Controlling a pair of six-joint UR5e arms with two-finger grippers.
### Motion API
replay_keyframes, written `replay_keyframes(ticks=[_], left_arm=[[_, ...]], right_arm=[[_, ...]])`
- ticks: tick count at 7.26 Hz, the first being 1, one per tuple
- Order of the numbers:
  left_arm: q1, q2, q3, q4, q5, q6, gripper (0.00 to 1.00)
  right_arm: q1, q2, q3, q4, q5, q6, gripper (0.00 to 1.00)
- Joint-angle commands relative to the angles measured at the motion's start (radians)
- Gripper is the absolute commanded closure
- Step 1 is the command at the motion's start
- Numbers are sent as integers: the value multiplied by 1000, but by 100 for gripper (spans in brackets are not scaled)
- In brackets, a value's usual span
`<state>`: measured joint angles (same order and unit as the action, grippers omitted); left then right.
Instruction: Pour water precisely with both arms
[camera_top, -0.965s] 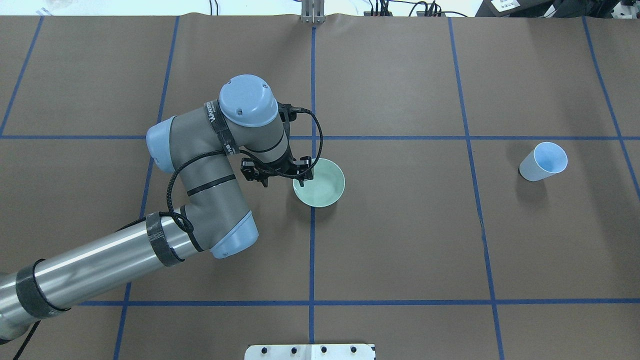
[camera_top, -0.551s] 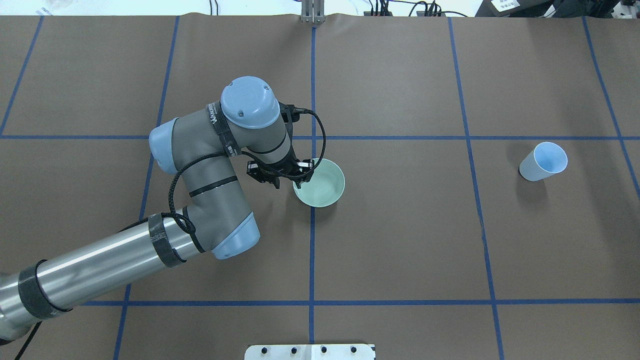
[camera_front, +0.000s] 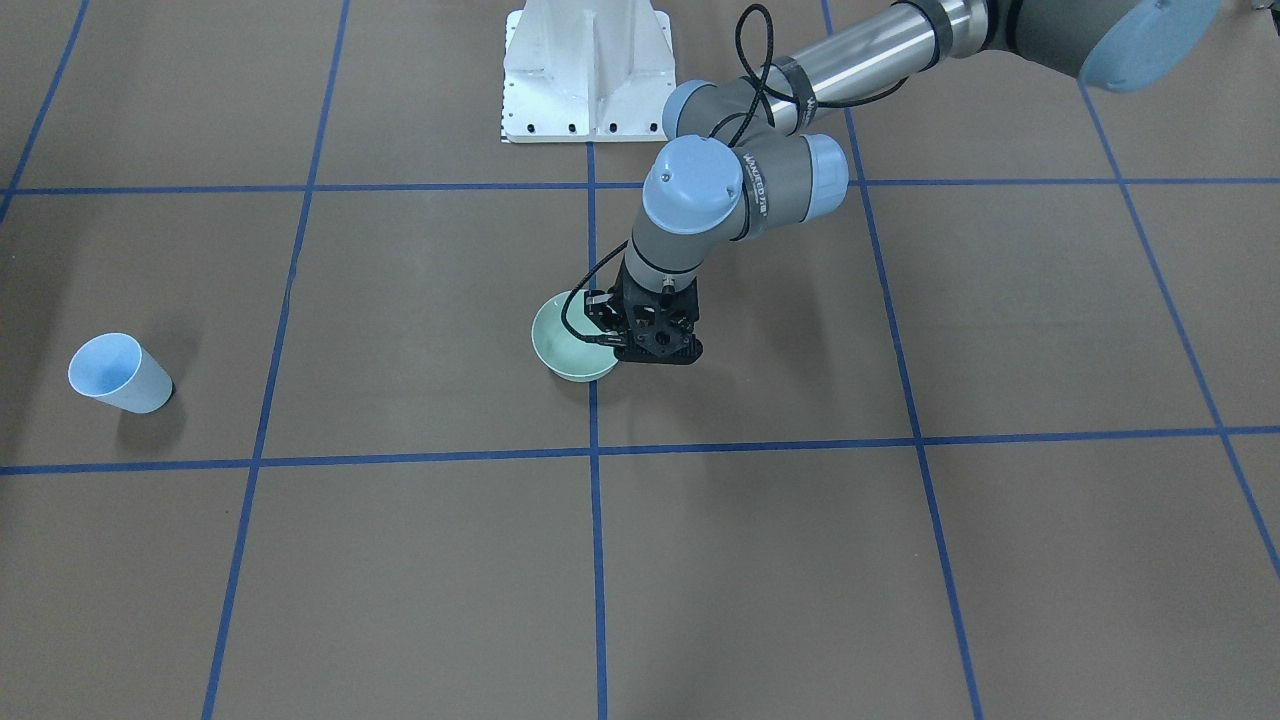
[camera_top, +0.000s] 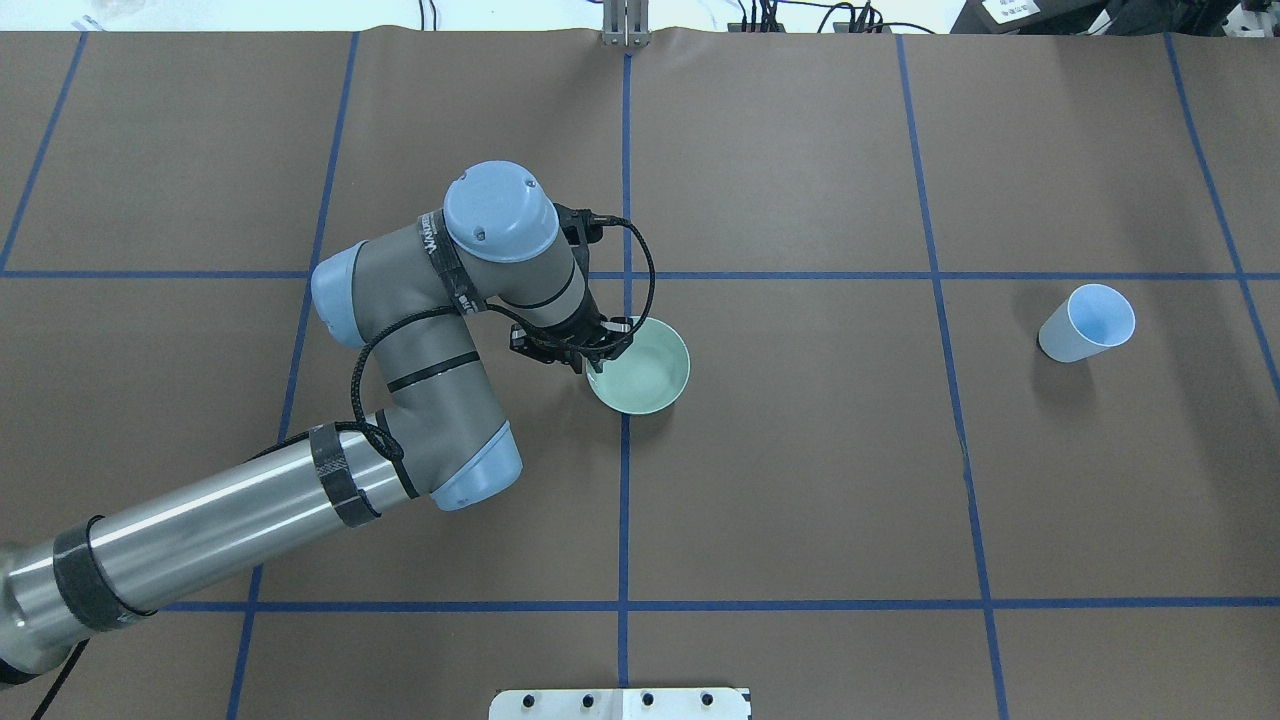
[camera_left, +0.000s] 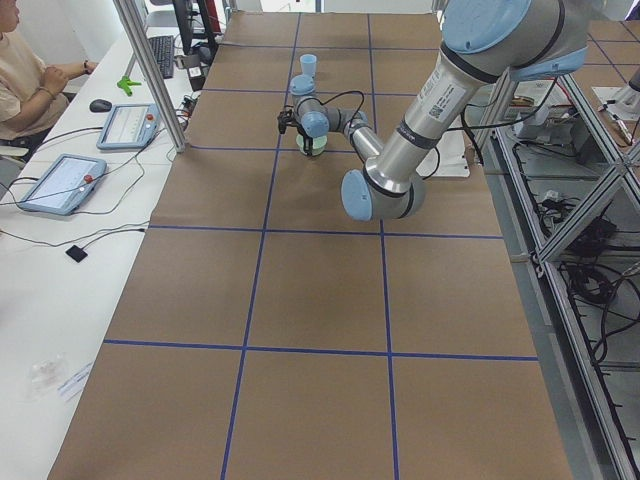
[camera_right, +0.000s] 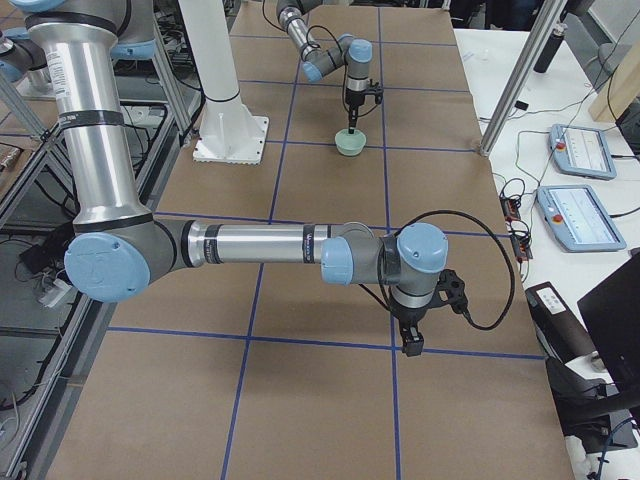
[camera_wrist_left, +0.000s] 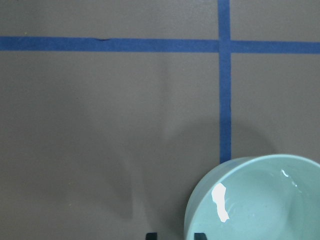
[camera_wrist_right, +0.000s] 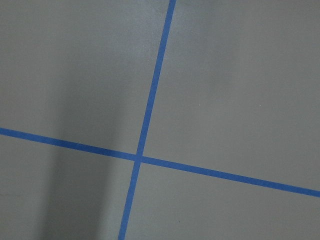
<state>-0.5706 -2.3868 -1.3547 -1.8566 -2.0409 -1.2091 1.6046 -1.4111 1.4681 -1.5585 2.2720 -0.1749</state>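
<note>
A pale green bowl stands near the table's middle; it also shows in the front view and the left wrist view. My left gripper points down at the bowl's left rim. Its fingertips straddle the rim with a gap, and it is closing. White glints lie inside the bowl, but I cannot make out water for sure. A light blue cup stands alone at the far right. My right gripper hangs over bare table, far from both. I cannot tell whether it is open or shut.
Blue tape lines grid the brown table cover. The white pedestal base stands at the robot's edge. An operator sits beside the table's right end, with tablets on a white side table.
My left gripper has moved a little right and down onto the bowl's left rim. The bowl and the cup have not moved.
</note>
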Motion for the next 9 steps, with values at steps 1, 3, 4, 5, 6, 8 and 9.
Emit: replay_keyframes(ticks=[1, 3, 4, 5, 6, 8, 9], left_arm=[[0, -11, 16, -24, -5, -15, 100], [-2, -11, 8, -20, -8, -13, 100], [-5, -9, 2, -16, -11, -12, 100], [-18, -8, -1, -18, -56, -12, 100], [-49, -3, -18, -18, -86, -12, 100], [-122, 46, -64, -18, -166, -4, 100], [-158, 104, -110, -21, -197, 0, 100]], right_arm=[[-2, 1, 0, 0, 0, 0, 1], [-2, 1, 5, 2, 0, 8, 1], [0, 1, 5, 2, 0, 8, 1], [-2, 1, 5, 2, 0, 9, 1], [-2, 1, 6, 2, 0, 17, 1], [-2, 1, 8, 2, 1, 17, 1], [-2, 1, 8, 2, 1, 17, 1]])
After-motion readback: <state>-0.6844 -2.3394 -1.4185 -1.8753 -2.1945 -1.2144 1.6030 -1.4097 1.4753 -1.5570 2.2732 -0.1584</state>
